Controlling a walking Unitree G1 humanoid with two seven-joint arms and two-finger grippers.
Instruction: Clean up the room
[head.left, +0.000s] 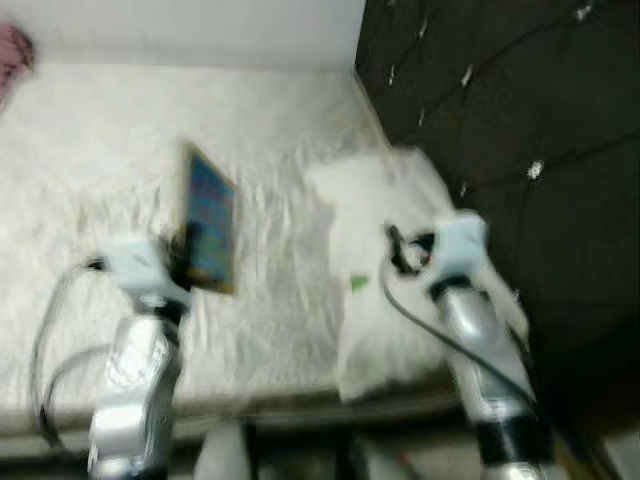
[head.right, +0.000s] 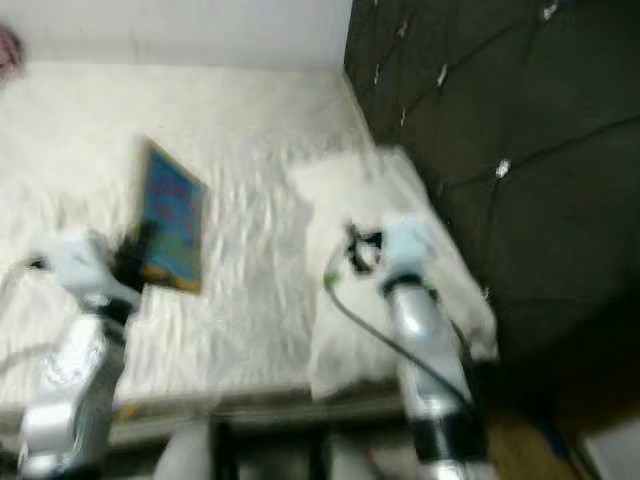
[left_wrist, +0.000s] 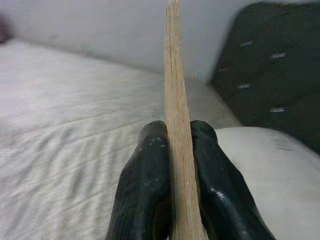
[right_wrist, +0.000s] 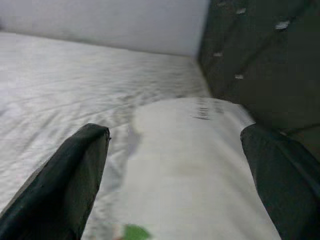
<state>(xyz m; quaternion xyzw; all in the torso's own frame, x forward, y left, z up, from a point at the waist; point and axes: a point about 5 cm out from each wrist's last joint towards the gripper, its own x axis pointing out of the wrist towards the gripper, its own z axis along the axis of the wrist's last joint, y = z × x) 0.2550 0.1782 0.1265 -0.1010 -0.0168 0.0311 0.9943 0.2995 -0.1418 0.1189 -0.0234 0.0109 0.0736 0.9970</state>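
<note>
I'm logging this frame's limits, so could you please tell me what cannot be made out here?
- Book cover: head views blurred by motion; print and title unreadable.
- Book in the left hand: the left wrist view gives its page edge alone.
- Pink thing: cut by the left eye view's edge.
- Small green mark on the pillow: too small and blurred to identify.
- Right hand: open above the pillow; contact unclear.

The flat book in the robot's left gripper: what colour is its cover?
Mostly blue, with a yellowish edge; the flat book shows best in the right eye view.

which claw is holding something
The left claw: its fingers are shut on the thin edge of a book held above the bed. The right claw is open over the white pillow.
</note>
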